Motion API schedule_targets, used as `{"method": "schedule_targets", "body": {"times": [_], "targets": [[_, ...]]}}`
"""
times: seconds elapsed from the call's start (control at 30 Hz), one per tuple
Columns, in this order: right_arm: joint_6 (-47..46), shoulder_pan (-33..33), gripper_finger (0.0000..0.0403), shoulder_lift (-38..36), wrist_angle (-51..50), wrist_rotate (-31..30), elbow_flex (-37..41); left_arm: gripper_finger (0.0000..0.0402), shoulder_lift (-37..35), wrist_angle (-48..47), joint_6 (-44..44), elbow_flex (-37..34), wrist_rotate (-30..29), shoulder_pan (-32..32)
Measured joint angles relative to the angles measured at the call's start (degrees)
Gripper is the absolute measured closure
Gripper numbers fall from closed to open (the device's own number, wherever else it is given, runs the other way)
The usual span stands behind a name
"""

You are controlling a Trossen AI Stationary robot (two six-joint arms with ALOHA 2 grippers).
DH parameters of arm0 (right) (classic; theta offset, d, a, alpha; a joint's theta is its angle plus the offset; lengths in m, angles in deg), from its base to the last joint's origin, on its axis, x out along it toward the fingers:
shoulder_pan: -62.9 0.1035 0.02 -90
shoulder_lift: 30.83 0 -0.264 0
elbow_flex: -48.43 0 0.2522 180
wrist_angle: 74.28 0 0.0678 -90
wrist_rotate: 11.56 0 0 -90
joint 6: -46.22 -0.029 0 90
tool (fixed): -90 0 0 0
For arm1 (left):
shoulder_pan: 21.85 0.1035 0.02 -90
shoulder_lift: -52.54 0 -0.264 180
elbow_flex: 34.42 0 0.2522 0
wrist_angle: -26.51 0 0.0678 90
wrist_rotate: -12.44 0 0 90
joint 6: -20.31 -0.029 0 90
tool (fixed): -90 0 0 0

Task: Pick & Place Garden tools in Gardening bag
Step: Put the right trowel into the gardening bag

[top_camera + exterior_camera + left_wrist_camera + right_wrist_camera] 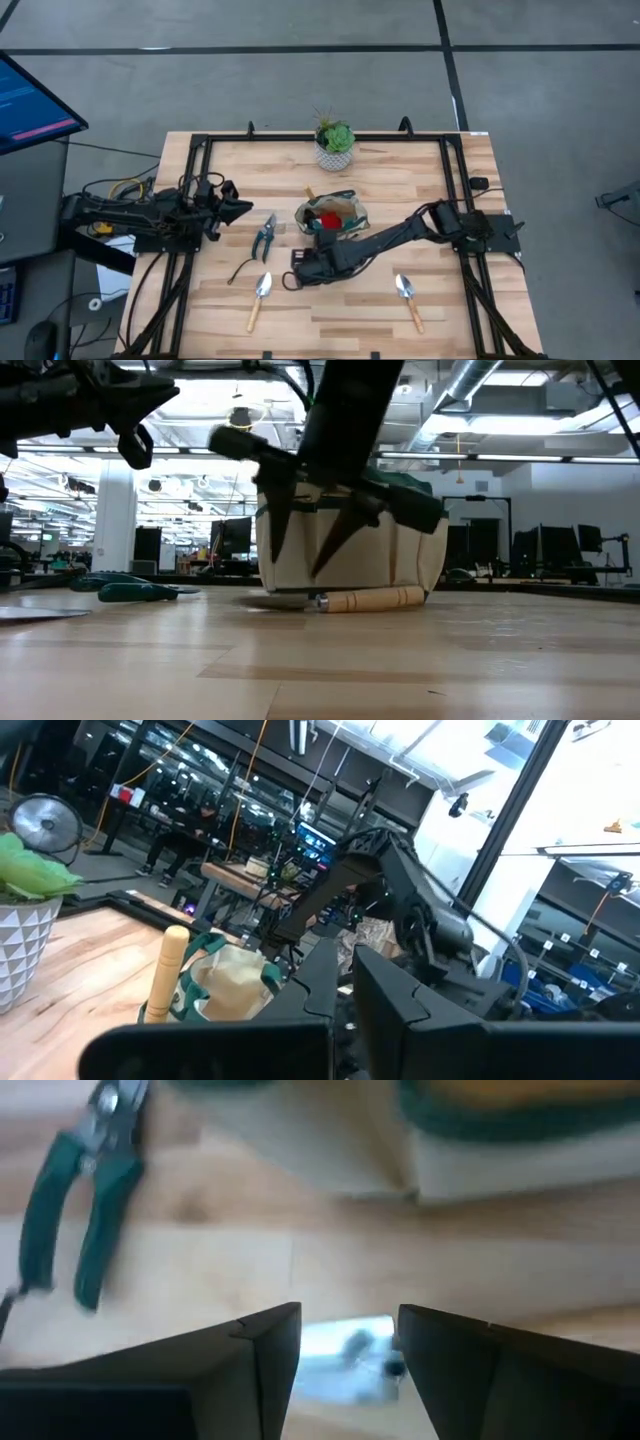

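The tan gardening bag (pixel 350 207) with green trim stands mid-table, with a red-and-black item (pixel 328 219) and a wooden handle (pixel 310 193) sticking out of it. My right gripper (pixel 298 275) hangs open just in front of the bag (pixel 390 560), fingers pointing down. A trowel lies on the table under it, mostly hidden by the arm in the high view; its silver blade (pixel 345 1355) shows between the fingers, untouched, and its wooden handle (pixel 372 600) lies flat. Pruning shears (pixel 264 236) with a thin black strap and two more trowels (pixel 259 299) (pixel 408 301) lie on the table. My left gripper (pixel 240 207) waits at the left, shut and empty.
A green plant in a white pot (pixel 334 143) stands at the table's far edge behind the bag. A black frame runs along the table's edges (pixel 300 137). Bare wood lies between the two near trowels (pixel 335 310).
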Motion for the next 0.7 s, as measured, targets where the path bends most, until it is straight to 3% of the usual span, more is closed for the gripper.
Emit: {"method": "schedule_targets", "body": {"times": [0.3, 0.5, 0.7], "targets": [[3.4, 3.0, 0.0241, -1.0, -8.8, 8.5, -0.4, 0.0394, 2.4, 0.8, 0.0, 0.0, 0.0, 0.0], [6.0, 5.7, 0.0241, -1.1, -10.9, 10.1, -3.6, 0.0394, 2.5, 0.9, 0.0, 0.0, 0.0, 0.0], [6.8, 10.0, 0.0241, -1.1, -24.2, 24.3, -7.1, 0.0394, 2.5, 0.8, 0.0, 0.0, 0.0, 0.0]]}}
